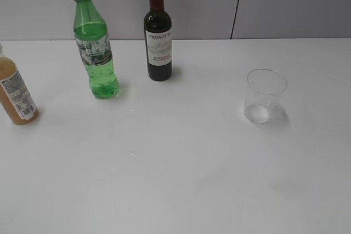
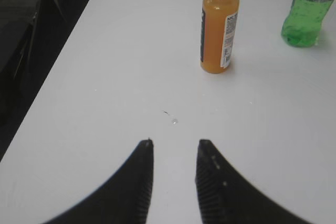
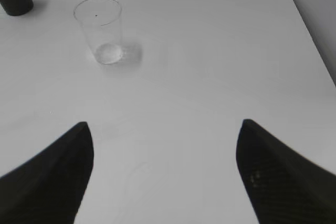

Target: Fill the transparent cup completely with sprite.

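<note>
Green bottle [image 2: 310, 11] stands upright ahead and far right of my left tool [image 2: 173, 153], tips slightly parted, empty; cup [image 3: 100, 30] ahead-left of my wide-open right tool [image 3: 163, 129] — left arm nearer the bottle, I judge.

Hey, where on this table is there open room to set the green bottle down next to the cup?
The widest bare stretch lies between the wine bottle and the transparent cup, and the whole front of the table is open. Right of the cup is bare too. The back left is crowded: the green sprite bottle, wine bottle and juice bottle stand there.
</note>
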Controlling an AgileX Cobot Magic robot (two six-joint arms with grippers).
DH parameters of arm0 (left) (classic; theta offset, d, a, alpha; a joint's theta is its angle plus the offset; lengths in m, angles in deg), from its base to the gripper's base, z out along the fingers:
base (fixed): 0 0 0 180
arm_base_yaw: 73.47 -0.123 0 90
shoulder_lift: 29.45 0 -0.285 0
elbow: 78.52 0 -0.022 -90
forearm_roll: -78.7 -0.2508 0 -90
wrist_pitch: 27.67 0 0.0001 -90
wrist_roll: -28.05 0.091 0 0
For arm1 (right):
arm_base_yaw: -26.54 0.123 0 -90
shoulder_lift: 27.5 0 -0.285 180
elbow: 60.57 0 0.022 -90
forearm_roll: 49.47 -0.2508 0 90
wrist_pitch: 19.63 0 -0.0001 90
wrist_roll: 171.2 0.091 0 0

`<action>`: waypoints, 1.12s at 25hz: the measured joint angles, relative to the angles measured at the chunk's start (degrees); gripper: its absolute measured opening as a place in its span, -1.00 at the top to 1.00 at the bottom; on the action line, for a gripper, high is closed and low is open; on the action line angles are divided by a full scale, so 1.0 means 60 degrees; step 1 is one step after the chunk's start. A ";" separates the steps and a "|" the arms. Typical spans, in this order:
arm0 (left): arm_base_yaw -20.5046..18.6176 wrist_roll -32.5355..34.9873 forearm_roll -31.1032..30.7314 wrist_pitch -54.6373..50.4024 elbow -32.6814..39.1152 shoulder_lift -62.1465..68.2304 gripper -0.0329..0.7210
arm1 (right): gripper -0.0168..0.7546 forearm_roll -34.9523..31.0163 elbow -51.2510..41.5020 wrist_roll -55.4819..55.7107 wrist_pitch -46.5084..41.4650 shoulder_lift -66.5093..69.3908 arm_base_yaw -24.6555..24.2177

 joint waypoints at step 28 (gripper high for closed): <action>0.0000 0.0000 0.0000 0.0000 0.0000 0.0000 0.31 | -0.71 -0.0127 0.0191 -0.0839 1.0789 0.7967 0.0000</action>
